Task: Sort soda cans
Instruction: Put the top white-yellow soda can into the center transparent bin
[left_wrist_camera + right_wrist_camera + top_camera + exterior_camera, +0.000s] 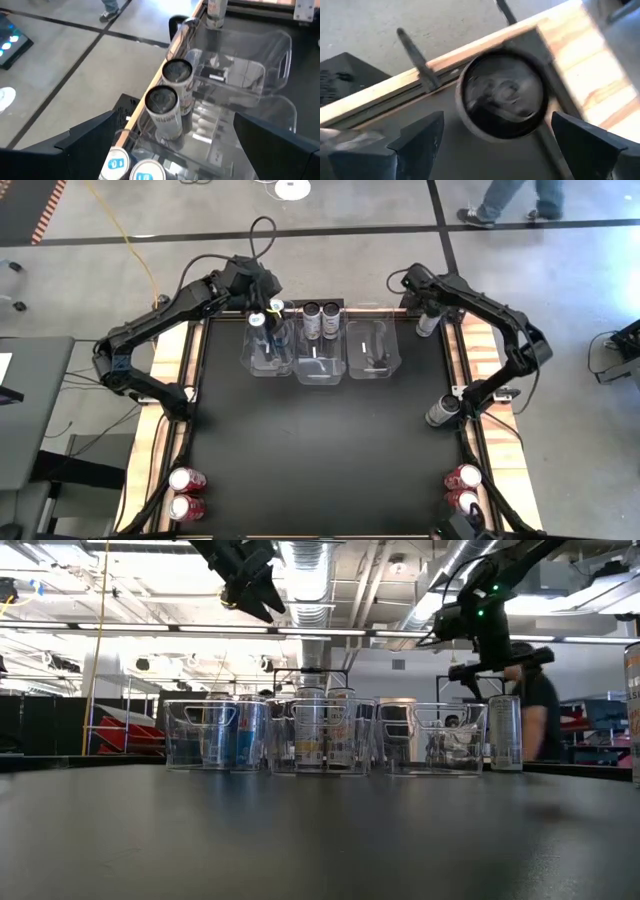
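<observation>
**At the far right corner, a dark can waits under the right pincer**

Beside the rightmost bin, at the bench's far right edge, stands the dark can (428, 322) you are about to take; the right pincer (432, 308) hangs directly above it with its fingers spread apart, the black top (502, 95) centred between them in the right wrist view. Come straight down, keep the top centred, and close low enough on the wall that the can does not tip against the wooden rail (470, 52) just behind it. It likely belongs with the two dark cans (320, 315) already standing in the middle bin (320, 368).

The cans are small, upright cylinders with silver or black tops. Two blue-silver cans (266, 313) stand in the left bin (262, 365), and the right bin (374, 360) looks to hold no cans. Another dark can (441, 409) stands at the right edge, mid-bench. Two red cans (186, 492) sit at the near left corner and two more red cans (463, 486) at the near right.

The left pincer (262, 298) hovers above the left bin, its fingers wide apart and holding nothing.
</observation>
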